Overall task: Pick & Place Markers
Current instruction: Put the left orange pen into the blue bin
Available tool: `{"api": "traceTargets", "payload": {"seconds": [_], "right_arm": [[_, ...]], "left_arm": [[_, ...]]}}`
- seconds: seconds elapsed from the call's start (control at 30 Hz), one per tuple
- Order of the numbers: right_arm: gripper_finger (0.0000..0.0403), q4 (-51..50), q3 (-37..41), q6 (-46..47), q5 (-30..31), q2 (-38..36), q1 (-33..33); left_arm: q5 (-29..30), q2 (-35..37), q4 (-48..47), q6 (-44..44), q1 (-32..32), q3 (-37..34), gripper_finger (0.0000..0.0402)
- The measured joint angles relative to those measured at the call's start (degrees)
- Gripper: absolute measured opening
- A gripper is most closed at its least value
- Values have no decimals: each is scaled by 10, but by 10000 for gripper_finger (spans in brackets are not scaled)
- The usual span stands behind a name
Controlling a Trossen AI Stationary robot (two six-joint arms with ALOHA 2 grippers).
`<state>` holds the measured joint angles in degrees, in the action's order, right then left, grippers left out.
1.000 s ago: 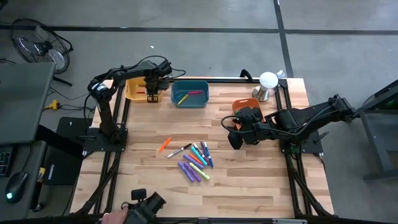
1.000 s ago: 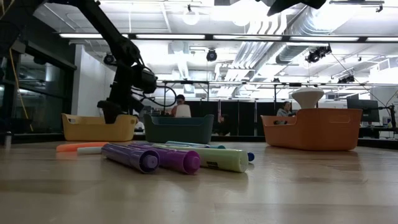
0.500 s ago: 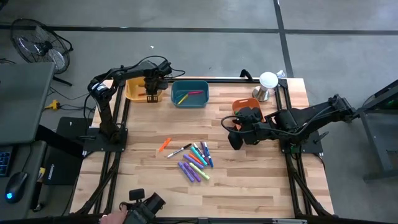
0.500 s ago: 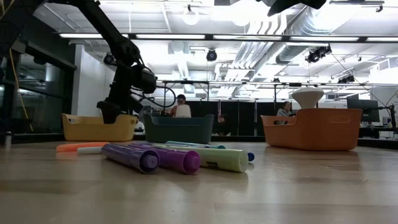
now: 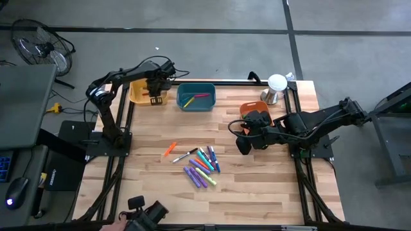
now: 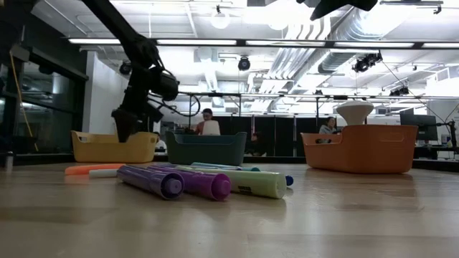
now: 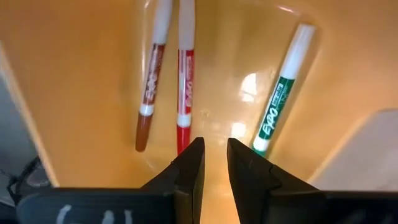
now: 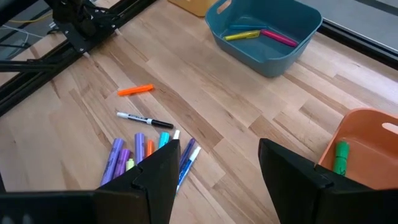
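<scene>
Left arm: reaches from its base at the table's left edge up and across to the far-left corner, elbow raised, wrist turned downward. Left gripper (image 5: 155, 97): points down, fingers (image 7: 190, 167) nearly closed with only a narrow slit between the tips, nothing between them.

Right arm: extends from its mount at the right edge toward the table's middle, forearm high and roughly level. Right gripper (image 5: 243, 145): at the arm's inner end, angled down toward the tabletop, fingers (image 8: 163, 167) about half open, nothing held.
</scene>
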<state>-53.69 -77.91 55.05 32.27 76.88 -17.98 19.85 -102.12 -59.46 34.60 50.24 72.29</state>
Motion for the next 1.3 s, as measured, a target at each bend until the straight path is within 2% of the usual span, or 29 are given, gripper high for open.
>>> {"api": "traceTargets", "payload": {"seconds": [0.2, 0.37, 0.63, 0.77, 1.0, 1.3], "right_arm": [[207, 0, 0, -1, 1, 0, 0], [207, 3, 0, -10, 1, 0, 0], [207, 3, 0, -26, 1, 0, 0], [207, 3, 0, -36, -3, 0, 0], [207, 3, 0, -63, -13, 0, -1], [206, 4, 0, -143, -55, 0, -1]], "left_arm": [[-21, 37, -31, -60, 0, 0, 65], [-79, 74, -75, -122, -2, 0, 65], [-107, 122, -148, -244, -41, 0, 65], [-147, 147, -179, -282, -79, 0, 65], [-268, 194, -179, -371, -178, 0, 65], [-265, 212, -123, -490, -328, 0, 65]]}}
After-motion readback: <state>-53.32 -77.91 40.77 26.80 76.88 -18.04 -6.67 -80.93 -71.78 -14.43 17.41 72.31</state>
